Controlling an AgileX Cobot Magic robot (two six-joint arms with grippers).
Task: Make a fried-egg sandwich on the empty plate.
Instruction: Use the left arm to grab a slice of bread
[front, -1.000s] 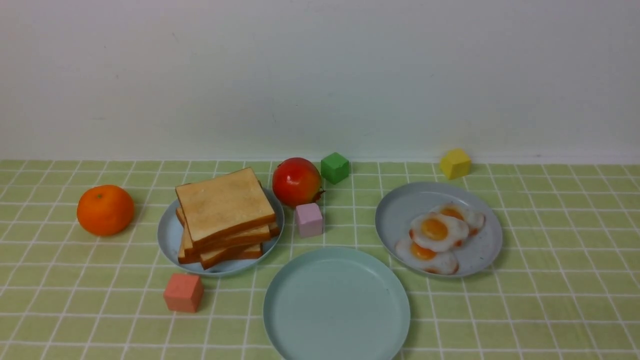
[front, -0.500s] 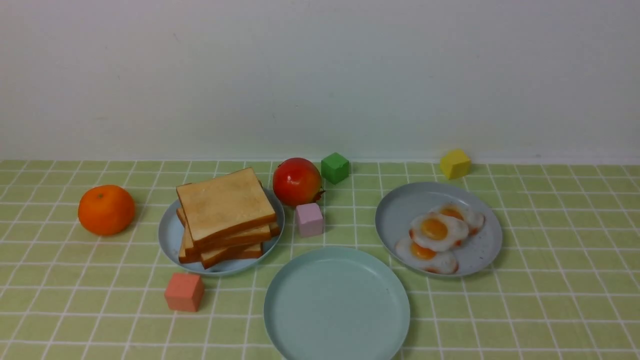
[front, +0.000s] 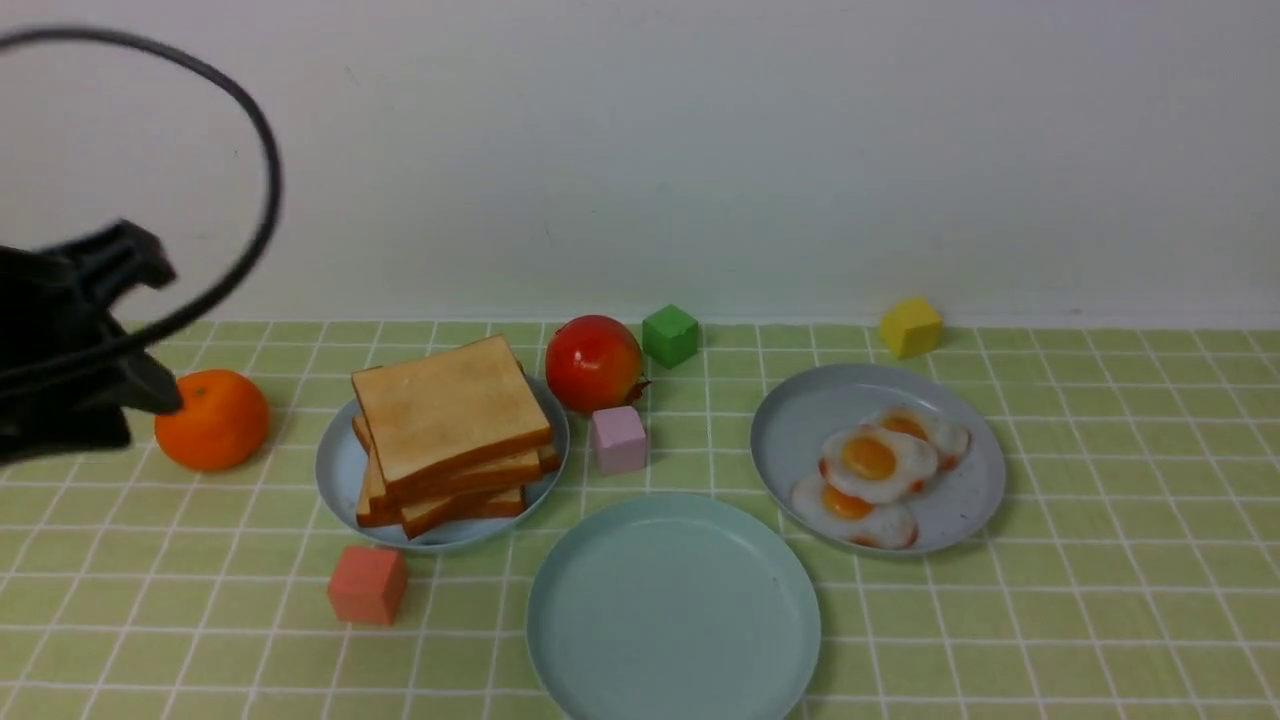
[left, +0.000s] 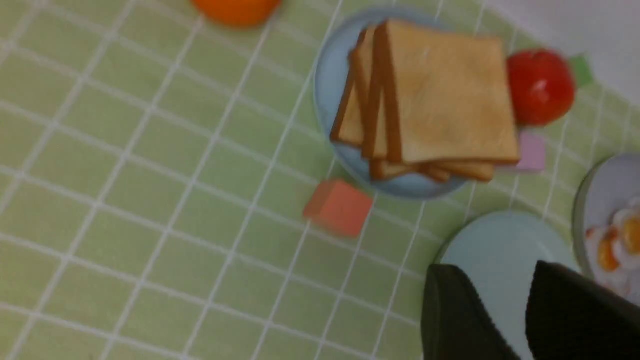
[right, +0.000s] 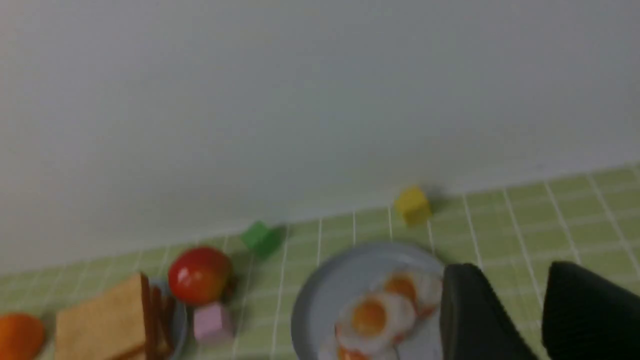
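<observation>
**Mint plate bare, both grippers empty: the toast stack is the hazard**

Trouble, if it comes, most likely starts at the square golden-tan toy toast slices (front: 447, 405). They sit in a skewed pile on the left grey-blue plate (front: 335, 470), so a pinch on the top slice may catch the one beneath or shove the pile toward the rim. The salmon-pink cube (front: 367, 585), the pale pink cube (front: 618, 440) and the glossy red round fruit (front: 593, 363) crowd that plate, and a wide approach could knock them. The white toy fried eggs with orange yolks (front: 870, 462) overlap on the right grey-blue plate (front: 800, 420), so lifting one may drag a neighbour.

The left gripper (front: 165, 330) shows blurred at the left edge, raised off the table. Its wrist view shows its fingers (left: 452, 315) parted with nothing between them. The right gripper (right: 515, 272) is outside the front view. Its own camera shows it parted and empty too, facing the egg plate.

No sandwich exists yet. The round pale mint-aqua plastic plate (front: 673, 640), smooth and low-rimmed, lies bare at the near middle of the green checked tablecloth (front: 1100, 620), in front of the gap between the two grey-blue plates. Being light, it may slide under an off-centre press.
</observation>
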